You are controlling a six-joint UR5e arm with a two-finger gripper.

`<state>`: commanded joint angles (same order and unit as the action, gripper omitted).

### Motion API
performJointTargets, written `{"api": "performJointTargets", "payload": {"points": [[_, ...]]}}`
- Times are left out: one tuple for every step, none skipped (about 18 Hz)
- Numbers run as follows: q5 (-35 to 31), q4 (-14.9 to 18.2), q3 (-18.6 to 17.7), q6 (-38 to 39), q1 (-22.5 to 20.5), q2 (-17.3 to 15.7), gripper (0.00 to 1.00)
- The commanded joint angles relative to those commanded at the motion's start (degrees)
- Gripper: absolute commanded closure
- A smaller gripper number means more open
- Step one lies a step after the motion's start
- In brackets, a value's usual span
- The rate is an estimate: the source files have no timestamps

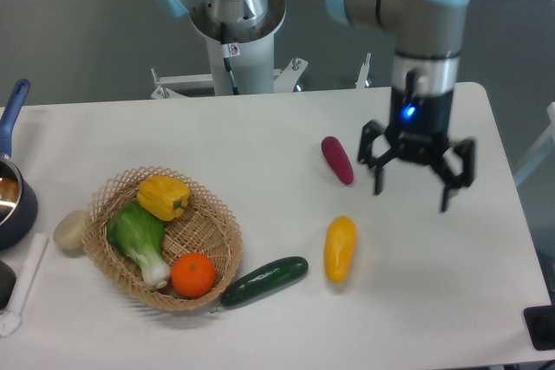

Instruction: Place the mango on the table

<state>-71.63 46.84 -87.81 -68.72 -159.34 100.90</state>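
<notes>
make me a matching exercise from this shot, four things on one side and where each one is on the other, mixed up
Things:
1. mango
2. orange
3. cucumber
4. gripper

Places:
A. inside the wicker basket
B. raised over the table, fingers spread, holding nothing
C. lying on the table just outside the basket's rim
D. lying on the table below the purple vegetable

Pairs: 1-D, 2-A, 3-C, 4-B
</notes>
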Motion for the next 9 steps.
{"api": "performJointTargets", "payload": {"points": [[-0.44,1.31,0.44,-2.36,-0.18,-0.26,0.0],[-1.4,3.07,0.36,-5.51,-0.61,-1.13,0.0],[-3.15,5.35,0.1,-8.59,-1.05,-2.01,0.0],[-5.34,7.46,0.01,-11.32,-1.23,-2.81,0.0],[-7.36,9.13,-0.08,-14.13,-1.41,-3.42,0.0],[-8.86,10.37,-0.08,-16.6,-1.84,-3.95,0.0],[-9.66,11.25,-0.26,-18.36,-2.28,-4.48,0.0],[-10.02,11.69,-0.69,-19.51,-2.38,-5.01,0.0],[-10.11,11.79,-1.13,-20.22,-2.55,-5.45,0.0]]}}
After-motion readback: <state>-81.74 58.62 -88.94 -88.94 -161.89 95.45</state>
